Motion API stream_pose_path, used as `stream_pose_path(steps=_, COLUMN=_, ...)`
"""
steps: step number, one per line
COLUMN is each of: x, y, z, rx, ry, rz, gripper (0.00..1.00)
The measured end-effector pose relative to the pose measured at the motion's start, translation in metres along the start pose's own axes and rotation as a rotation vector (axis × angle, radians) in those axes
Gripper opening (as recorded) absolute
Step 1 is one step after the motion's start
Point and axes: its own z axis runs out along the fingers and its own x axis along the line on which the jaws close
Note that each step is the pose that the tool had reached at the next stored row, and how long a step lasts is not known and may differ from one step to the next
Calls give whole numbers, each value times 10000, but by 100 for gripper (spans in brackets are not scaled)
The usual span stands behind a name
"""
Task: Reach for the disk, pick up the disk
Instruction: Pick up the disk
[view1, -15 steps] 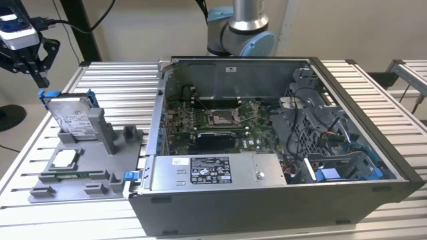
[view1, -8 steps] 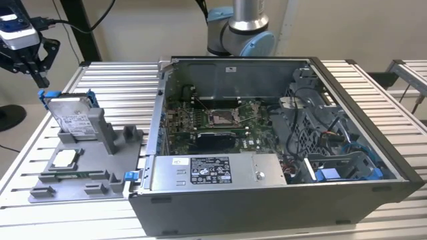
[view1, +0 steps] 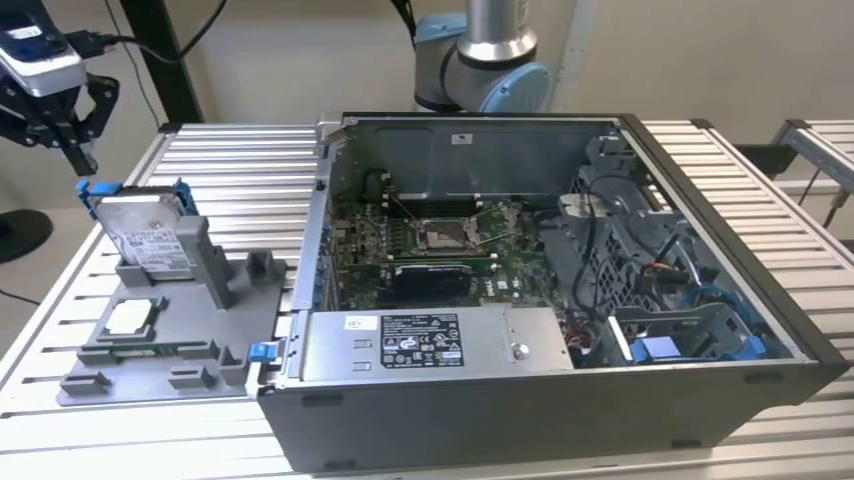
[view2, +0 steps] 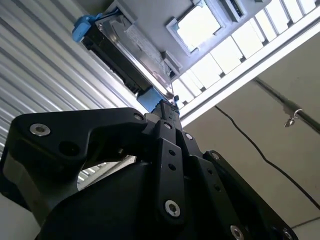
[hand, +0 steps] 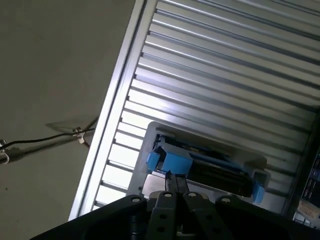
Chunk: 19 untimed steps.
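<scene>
The disk (view1: 140, 232) is a flat silver drive with a white label and blue bracket, standing on edge in a grey holder (view1: 214, 270) at the exterior view's left. My gripper (view1: 83, 160) hangs just above and slightly left of the disk's top blue corner, apart from it, fingers shut with nothing between them. In the second wrist view the disk (view2: 125, 45) lies beyond the closed fingertips (view2: 167, 107). In the first wrist view the disk's blue-edged top (hand: 200, 162) sits just past the gripper (hand: 172, 177).
An open computer case (view1: 534, 440) stands on the slatted metal table (view1: 240, 170) to the holder's right. A small square silver chip (view1: 130, 317) rests on the holder's low front part. The arm's base (view1: 481, 60) rises behind the case.
</scene>
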Motion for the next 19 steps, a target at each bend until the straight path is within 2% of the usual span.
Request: stream_pose_path(steps=19, x=0, y=0, z=0, rx=2, ry=123, rz=-3359, gripper=0)
